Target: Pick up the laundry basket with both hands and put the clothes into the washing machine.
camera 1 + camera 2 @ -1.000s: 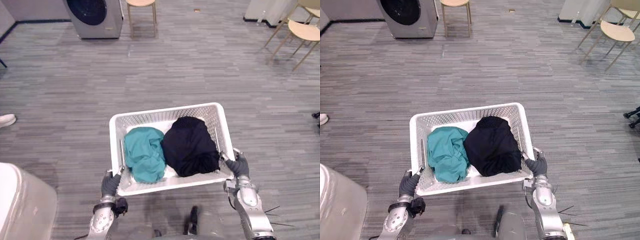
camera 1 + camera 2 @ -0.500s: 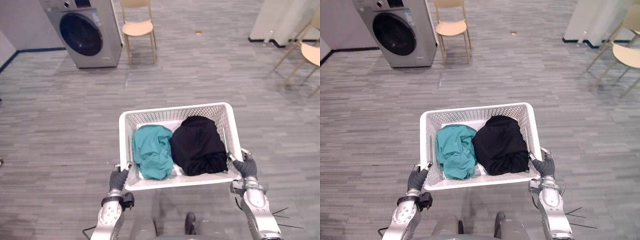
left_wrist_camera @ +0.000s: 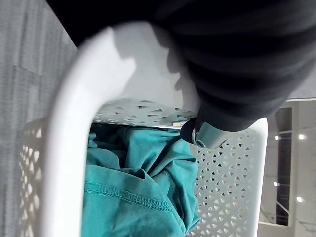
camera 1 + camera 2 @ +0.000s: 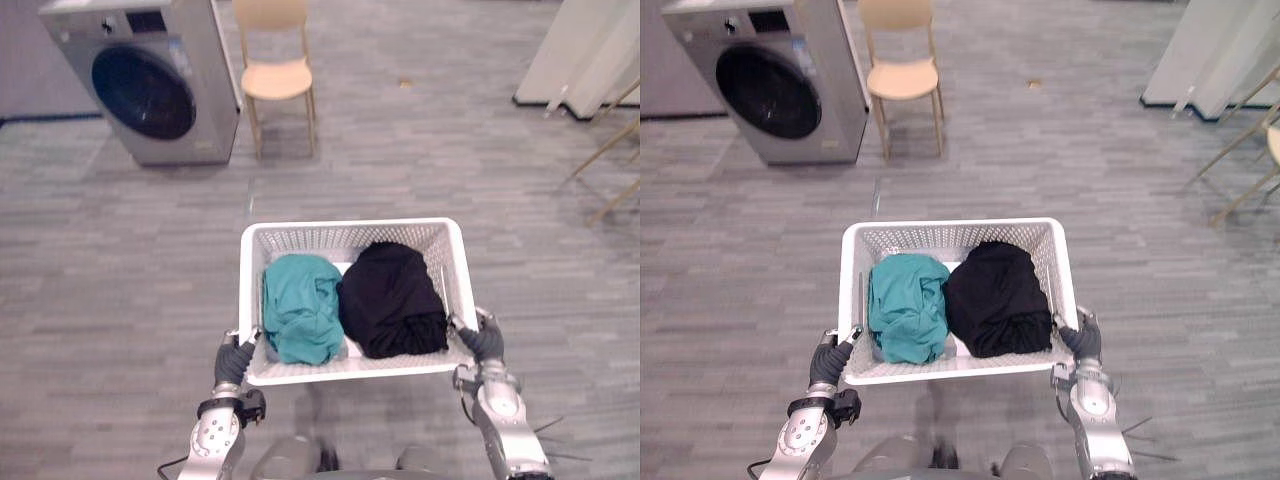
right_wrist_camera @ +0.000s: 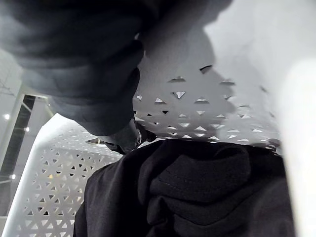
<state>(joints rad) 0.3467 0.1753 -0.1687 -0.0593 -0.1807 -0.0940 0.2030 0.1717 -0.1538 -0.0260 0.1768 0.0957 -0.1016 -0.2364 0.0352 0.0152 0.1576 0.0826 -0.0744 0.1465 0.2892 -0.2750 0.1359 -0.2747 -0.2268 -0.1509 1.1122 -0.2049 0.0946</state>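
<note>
Robot holds laundry basket [image 4: 345, 224] of clothes [image 4: 300, 320] above the floor [image 4: 120, 260].
Left robot hand [image 4: 234, 360] and right robot hand [image 4: 485, 342] grip its near corners; best kept level approaching the washing machine [image 4: 150, 85].

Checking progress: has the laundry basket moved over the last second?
Yes. The laundry basket has come forward, toward the washing machine: the gap between its far rim and the machine has shrunk, and the machine now looks larger.
</note>
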